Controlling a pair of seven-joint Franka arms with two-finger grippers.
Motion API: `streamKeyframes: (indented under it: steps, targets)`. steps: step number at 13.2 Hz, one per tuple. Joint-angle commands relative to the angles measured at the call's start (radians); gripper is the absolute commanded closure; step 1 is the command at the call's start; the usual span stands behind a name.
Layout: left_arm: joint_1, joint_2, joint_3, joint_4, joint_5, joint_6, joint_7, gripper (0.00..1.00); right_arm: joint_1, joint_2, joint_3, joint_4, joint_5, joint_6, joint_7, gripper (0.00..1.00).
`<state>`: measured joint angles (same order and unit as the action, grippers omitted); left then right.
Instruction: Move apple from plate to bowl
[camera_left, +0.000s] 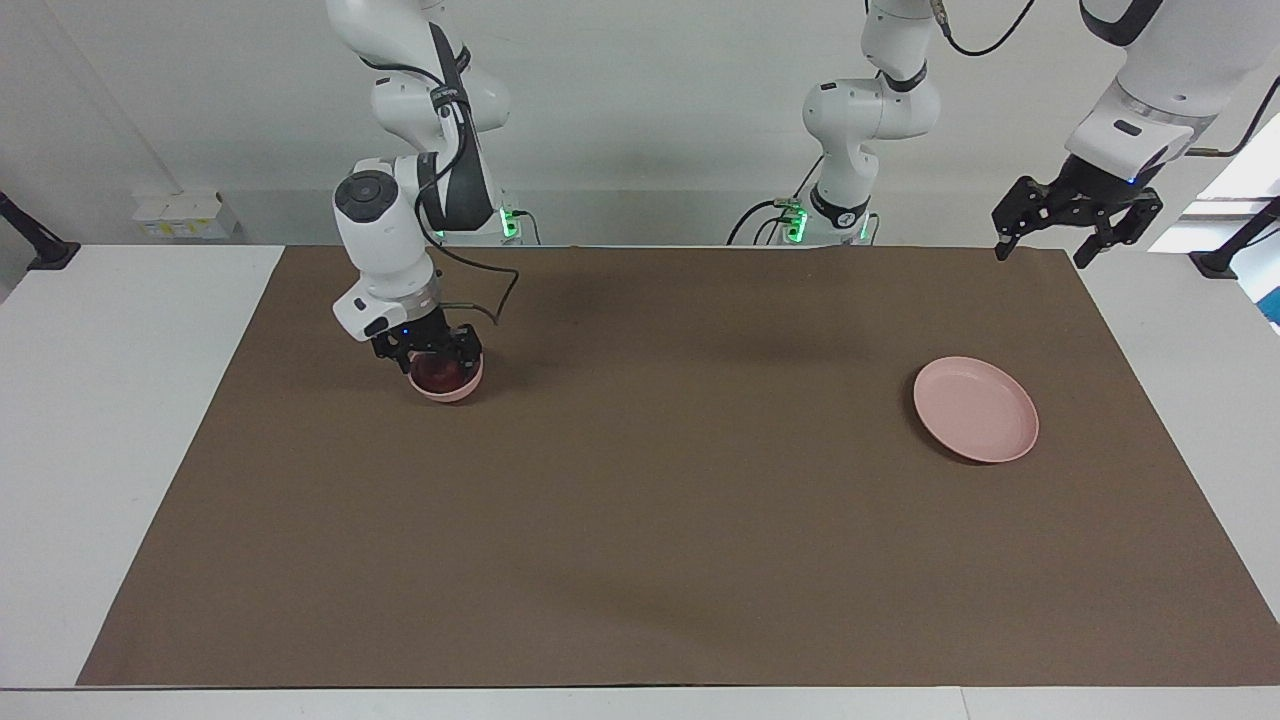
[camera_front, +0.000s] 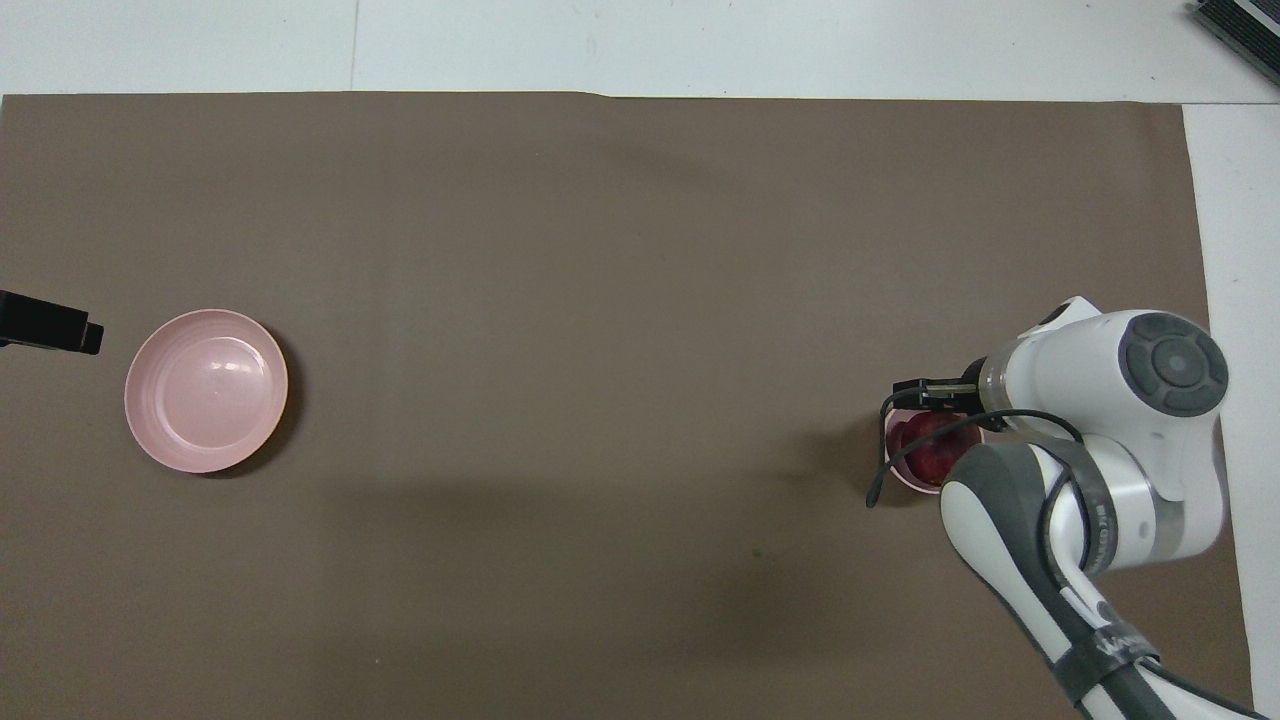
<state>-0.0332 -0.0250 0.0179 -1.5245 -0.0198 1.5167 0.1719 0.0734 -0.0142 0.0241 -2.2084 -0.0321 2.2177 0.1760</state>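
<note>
Round dark red apple (camera_left: 437, 375) sitting down inside the small deep pale pink bowl (camera_left: 452, 391), toward the right arm's end of the worktop (camera_left: 120, 420); no long axis to speak of, and stem direction not readable. Right hand (camera_left: 428, 350) low at the bowl's mouth, fingers reaching down around the apple's top; cannot tell whether gripping the fruit or already slackened off it. In the overhead view, apple (camera_front: 928, 450) showing as a glossy red patch inside the bowl's rim (camera_front: 905, 478), half covered by the right arm's white wrist and a looping black cable. Flat pale pink plate (camera_left: 976, 409) well apart, toward the left arm's end, bare, smooth and slightly shiny, shallow rim with faint rings inside, seen again from above (camera_front: 206, 390). Left hand (camera_left: 1077, 220) up in the air over the mat's corner at that end, fingers spread wide, holding nothing, waiting. Brown mat (camera_left: 640, 520) matte and papery, covering most of the white worktop, straight edges, pale margin left bare at both ends. Wide open stretch of mat between bowl and plate. Bowl fairly near the mat's edge on the robots' side and near its end edge; plate likewise in from its own end.
</note>
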Motion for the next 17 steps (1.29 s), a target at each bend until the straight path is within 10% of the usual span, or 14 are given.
streamKeyframes:
  steps: [1,17]
  targets:
    - [-0.002,-0.023,0.007,-0.020,-0.011,-0.009,-0.009,0.00,-0.018,-0.001,-0.003,0.103,-0.009,-0.103,-0.059,0.00]
    - [-0.005,-0.023,0.005,-0.022,-0.011,-0.009,-0.011,0.00,-0.061,-0.003,-0.003,0.700,0.034,-0.717,-0.095,0.00]
